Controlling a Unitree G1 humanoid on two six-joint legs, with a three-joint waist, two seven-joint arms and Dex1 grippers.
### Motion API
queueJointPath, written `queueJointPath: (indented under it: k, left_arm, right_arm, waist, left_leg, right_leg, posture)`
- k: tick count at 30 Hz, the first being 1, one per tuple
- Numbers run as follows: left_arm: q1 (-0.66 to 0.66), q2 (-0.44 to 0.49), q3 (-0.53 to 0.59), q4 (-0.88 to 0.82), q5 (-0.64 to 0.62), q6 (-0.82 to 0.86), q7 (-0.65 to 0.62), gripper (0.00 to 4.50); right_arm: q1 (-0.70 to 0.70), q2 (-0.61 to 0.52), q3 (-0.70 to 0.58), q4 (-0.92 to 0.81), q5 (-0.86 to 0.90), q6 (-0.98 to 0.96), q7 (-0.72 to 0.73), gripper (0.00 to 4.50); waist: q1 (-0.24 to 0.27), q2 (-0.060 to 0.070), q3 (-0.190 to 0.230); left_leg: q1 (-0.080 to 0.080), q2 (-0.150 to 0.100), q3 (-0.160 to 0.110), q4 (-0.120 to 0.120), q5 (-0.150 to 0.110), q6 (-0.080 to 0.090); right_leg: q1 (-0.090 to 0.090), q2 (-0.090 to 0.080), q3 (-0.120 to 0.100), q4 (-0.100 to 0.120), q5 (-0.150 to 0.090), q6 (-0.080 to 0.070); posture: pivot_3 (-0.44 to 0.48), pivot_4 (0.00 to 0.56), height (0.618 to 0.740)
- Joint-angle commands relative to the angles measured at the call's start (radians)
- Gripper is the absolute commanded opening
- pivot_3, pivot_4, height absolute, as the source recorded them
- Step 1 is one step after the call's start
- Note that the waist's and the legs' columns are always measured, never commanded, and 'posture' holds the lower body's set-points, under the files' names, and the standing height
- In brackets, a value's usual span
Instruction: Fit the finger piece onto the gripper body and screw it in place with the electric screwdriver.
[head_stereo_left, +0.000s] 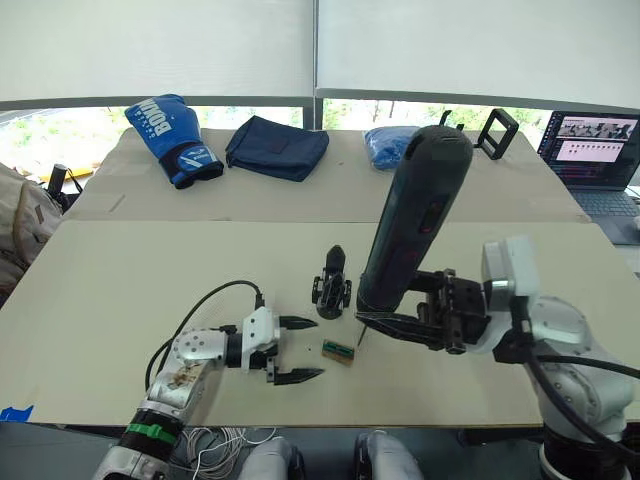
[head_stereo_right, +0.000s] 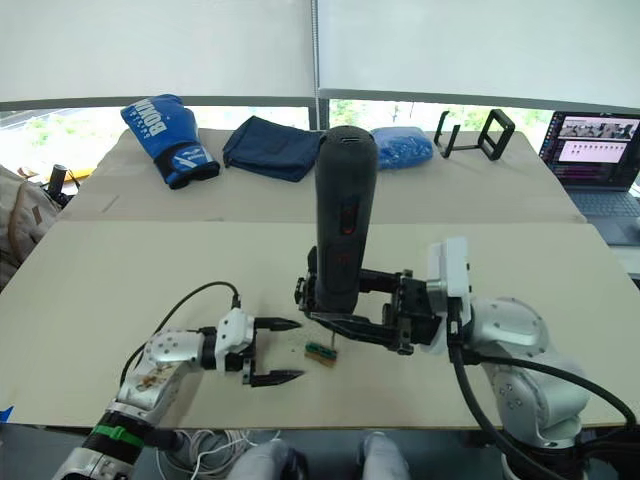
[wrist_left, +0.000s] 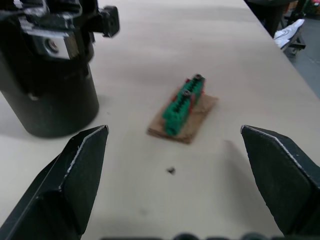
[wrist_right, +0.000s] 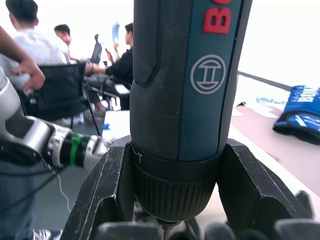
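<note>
The gripper body (head_stereo_left: 332, 290) stands on the table's middle, its round black barrel (wrist_left: 47, 90) downward. A dark tapered part that looks like the finger piece (head_stereo_left: 335, 258) rises from its top. My right gripper (head_stereo_left: 400, 322) is shut on the lower end of the electric screwdriver (head_stereo_left: 415, 215), which stands nearly upright just right of the gripper body. Its thin bit (head_stereo_left: 359, 336) points down at the table. My left gripper (head_stereo_left: 318, 348) is open, low over the table, in front of the gripper body. A tiny green-brown block (wrist_left: 182, 107) lies just beyond its fingertips (wrist_left: 75, 175).
A tiny screw-like speck (wrist_left: 171, 170) lies by the block. On the far table are a blue boxing glove (head_stereo_left: 172, 138), a navy cloth (head_stereo_left: 277, 146), a blue bag (head_stereo_left: 390, 145) and black stands (head_stereo_left: 498, 132). A laptop (head_stereo_left: 595, 150) sits far right. People (wrist_right: 30, 45) sit beyond the table.
</note>
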Motion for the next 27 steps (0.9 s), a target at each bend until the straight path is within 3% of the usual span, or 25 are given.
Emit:
queueJointPath:
  k: [1,17,27]
  left_arm:
    - [0.002,-0.009,-0.029,0.007,0.008,-0.007,-0.008,4.50]
    - [-0.050,-0.073,-0.112,0.049,0.052,-0.006,-0.011,4.50]
    - [-0.070,-0.071,-0.140,0.082,0.077,-0.032,-0.025,4.50]
  right_arm:
    - [-0.015,0.004,0.030,0.024,-0.031,-0.146,0.023,1.94]
    - [0.042,-0.053,0.156,0.122,-0.114,-0.337,0.072,1.94]
    - [0.047,-0.078,0.171,0.178,-0.154,-0.408,0.070,1.94]
  waist:
    - [0.000,0.000,0.000]
    - [0.006,0.000,0.000]
    - [0.006,0.000,0.000]
  left_leg:
    - [0.000,0.000,0.000,0.000,0.000,0.000]
    - [0.005,0.000,-0.001,0.001,-0.002,0.003]
    - [0.006,0.000,-0.002,0.001,-0.002,0.004]
  right_leg:
    - [0.000,0.000,0.000,0.000,0.000,0.000]
    - [0.008,-0.002,-0.002,-0.003,0.000,0.000]
    - [0.010,-0.003,-0.002,-0.003,0.000,0.001]
  posture:
    - [0.000,0.150,0.740]
    - [0.000,0.150,0.740]
    - [0.000,0.150,0.740]
